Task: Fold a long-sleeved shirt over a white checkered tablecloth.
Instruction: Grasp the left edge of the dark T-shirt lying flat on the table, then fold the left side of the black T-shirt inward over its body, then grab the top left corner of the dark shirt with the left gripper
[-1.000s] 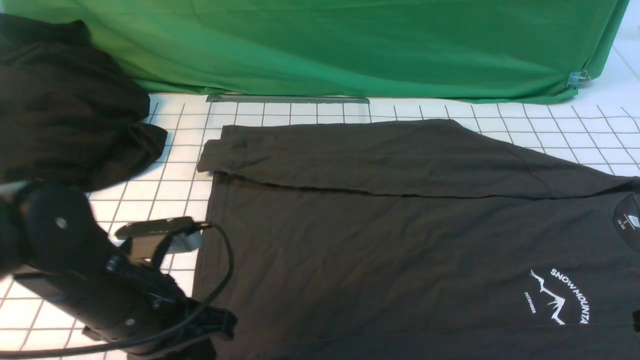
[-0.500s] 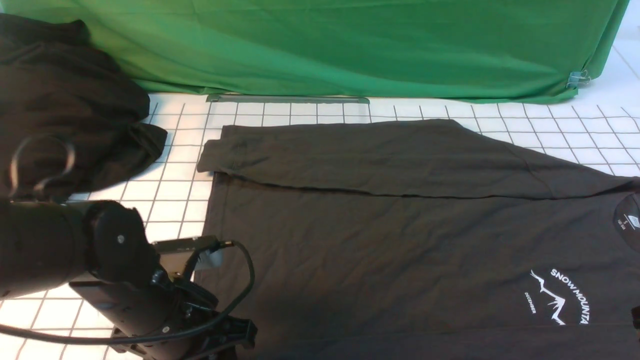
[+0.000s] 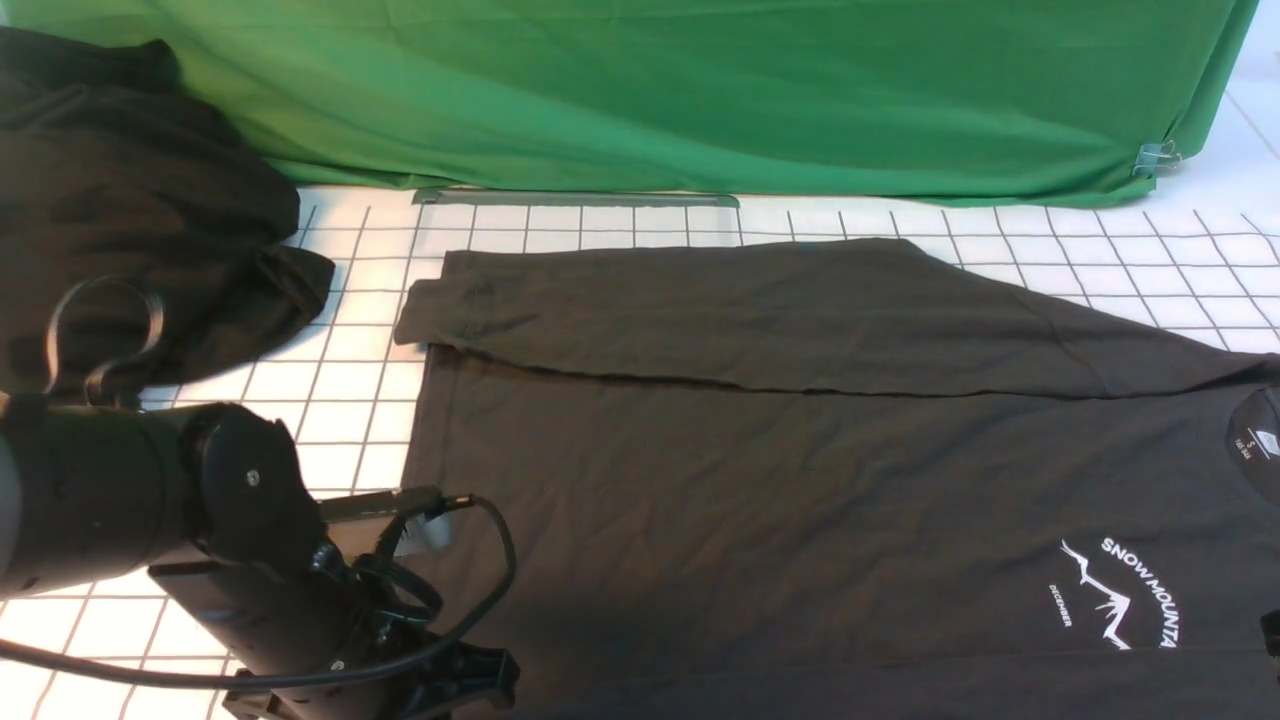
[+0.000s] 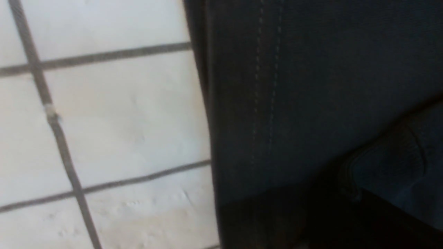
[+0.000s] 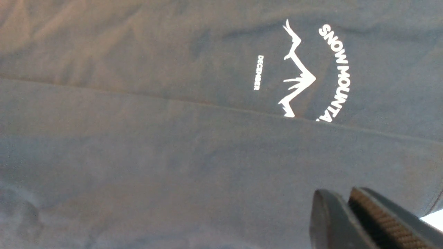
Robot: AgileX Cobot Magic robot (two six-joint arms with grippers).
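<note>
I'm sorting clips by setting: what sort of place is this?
Probably a robot test bench, not a home: a green cloth backdrop hangs behind, a checkered tablecloth lies under a spread shirt, and a black robot arm reaches in.

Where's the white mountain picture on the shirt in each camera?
Front view: mountain print, lower right, on the long-sleeved shirt.
Left wrist view: not in it, only the shirt's hem.
Right wrist view: there, against a fold edge.
Shared landmark: the shirt.
</note>
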